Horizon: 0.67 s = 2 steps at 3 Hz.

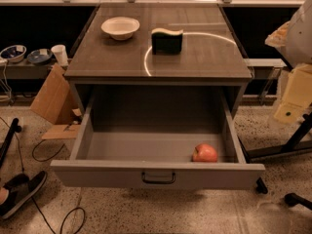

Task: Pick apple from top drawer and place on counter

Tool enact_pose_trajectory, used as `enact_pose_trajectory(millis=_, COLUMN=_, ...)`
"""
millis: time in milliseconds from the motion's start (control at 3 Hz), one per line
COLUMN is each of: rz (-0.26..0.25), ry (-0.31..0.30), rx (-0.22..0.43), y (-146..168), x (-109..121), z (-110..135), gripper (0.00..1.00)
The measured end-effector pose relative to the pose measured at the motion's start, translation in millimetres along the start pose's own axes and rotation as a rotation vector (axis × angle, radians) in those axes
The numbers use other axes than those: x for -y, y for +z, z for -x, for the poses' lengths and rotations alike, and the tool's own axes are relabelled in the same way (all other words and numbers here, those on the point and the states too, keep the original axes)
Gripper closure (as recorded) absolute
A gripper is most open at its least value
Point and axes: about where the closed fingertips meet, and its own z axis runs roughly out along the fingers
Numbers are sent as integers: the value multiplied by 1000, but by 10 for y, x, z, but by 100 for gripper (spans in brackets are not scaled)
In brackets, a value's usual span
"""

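The apple (205, 153) lies in the open drawer (97, 173), on its flat grey bottom at the front right corner, close to the front panel and just beside the right wall. It is round and red-orange with a paler patch on its left side; its lower edge is hidden behind the panel. The drawer is wide and shallow, smooth and matte, with a small dark metal handle (158, 178) at the centre of the front.

Above it, the table (102, 57) is a dark wood-grain rectangle crossed by a thin curved light streak (146, 62). On it stand a shallow white bowl (120, 27) at the back left and, well apart from it, a dark block-shaped sponge (167, 41) with a wavy yellow top.

The gripper's fingers are open. Pale rounded arm parts (298, 28) are cut off by the right edge.

On the speckled floor (195, 213) lie cardboard (51, 100), a dark cable (46, 152) and a black shoe (22, 191), partly cropped.
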Motion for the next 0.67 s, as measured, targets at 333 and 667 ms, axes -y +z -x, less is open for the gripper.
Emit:
enact_pose_trajectory(millis=333, rz=0, ry=0, rx=0, y=0, x=0, z=0, gripper=0)
enact_pose_trajectory(millis=667, rz=-12, ry=-19, rx=-4, y=-14, x=-8, z=34, gripper=0)
